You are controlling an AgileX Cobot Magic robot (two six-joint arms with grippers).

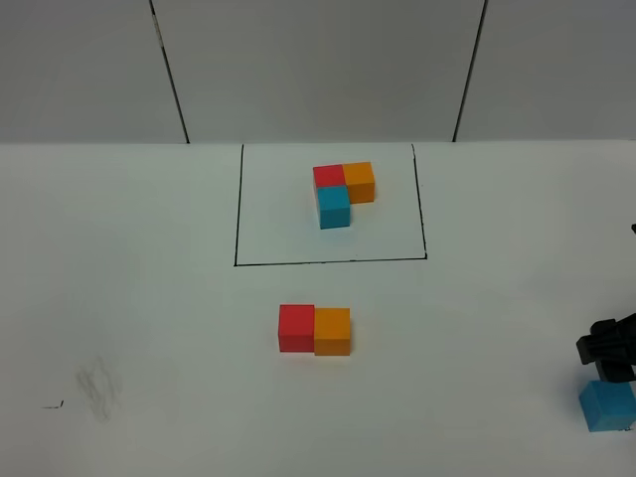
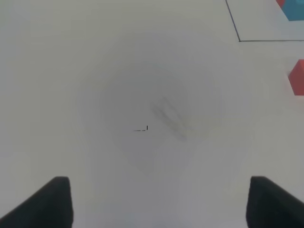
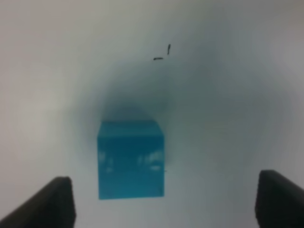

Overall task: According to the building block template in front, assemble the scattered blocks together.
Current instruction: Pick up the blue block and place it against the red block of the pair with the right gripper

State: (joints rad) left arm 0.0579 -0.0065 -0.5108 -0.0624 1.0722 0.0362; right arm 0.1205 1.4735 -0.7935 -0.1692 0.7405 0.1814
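Observation:
The building block template [image 1: 338, 191] is a red, orange and blue L-shaped cluster inside a black drawn rectangle [image 1: 237, 214] at the back. Of the scattered blocks, the red cube [image 1: 296, 327] and the orange cube [image 1: 332, 331] stand side by side, touching, in the middle. The light blue cube [image 1: 606, 405] sits alone on the table at the front right. My right gripper [image 1: 611, 366] hovers just behind it. In the right wrist view the blue cube [image 3: 131, 159] lies ahead of my open right gripper [image 3: 166, 204], with gaps on both sides. My left gripper [image 2: 164, 204] is open over bare table.
A grey smudge [image 1: 97, 386] and a small black mark [image 1: 52, 404] sit on the white table at the front left. The left wrist view catches the red cube's edge [image 2: 298, 77] and a corner of the drawn rectangle [image 2: 240, 40]. A grey panelled wall stands behind.

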